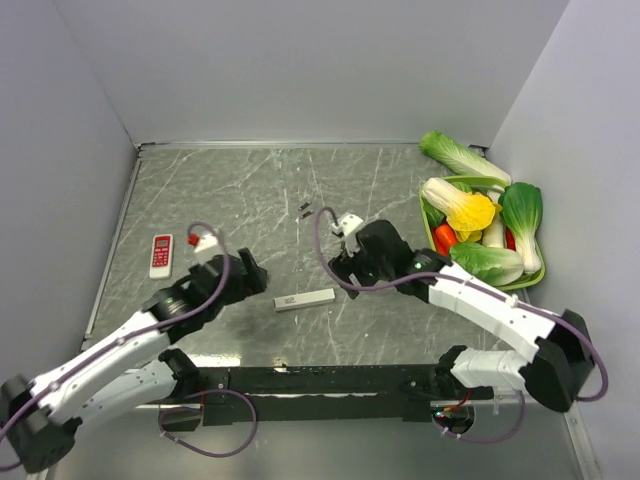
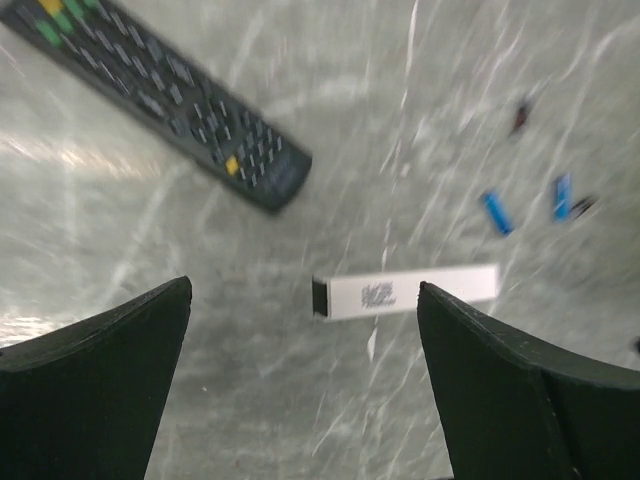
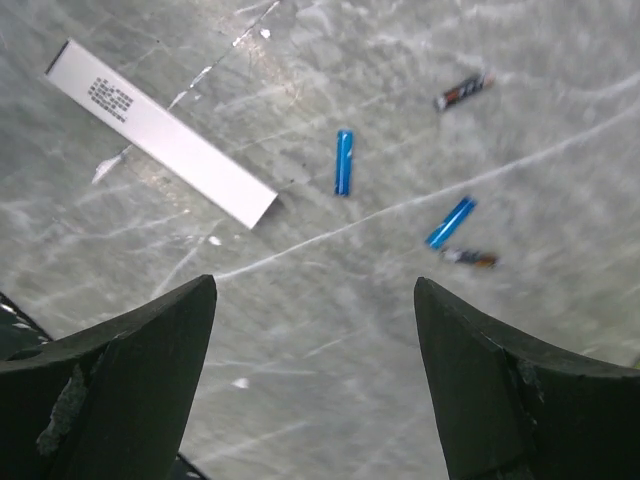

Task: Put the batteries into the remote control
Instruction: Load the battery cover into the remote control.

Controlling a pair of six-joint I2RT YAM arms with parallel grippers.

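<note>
Grey veined stone ran under everything, pale walls behind it. Four batteries [image 3: 450, 222] lay loose on that stone just ahead of the right pincer [image 3: 315, 300], none yet loaded. The blue cell [image 3: 343, 162] nearest its open gap pointed straight away from the fingertips, so the jaws would likely close across its width, while the other blue one lay slantwise to the pincer's right with two dark cells beyond and beside it. A white bar [image 3: 160, 146], label up, rested ahead and to the left, its long axis angled. That pincer stood wide open and empty. The left pincer [image 2: 305, 300], also spread wide with nothing in it, had the bar straight ahead and the batteries far off to its right, so the right arm looked the nearer one. A black remote [image 2: 170, 95] lay beyond, and a basket [image 1: 480, 182] of vegetables sat outermost.
</note>
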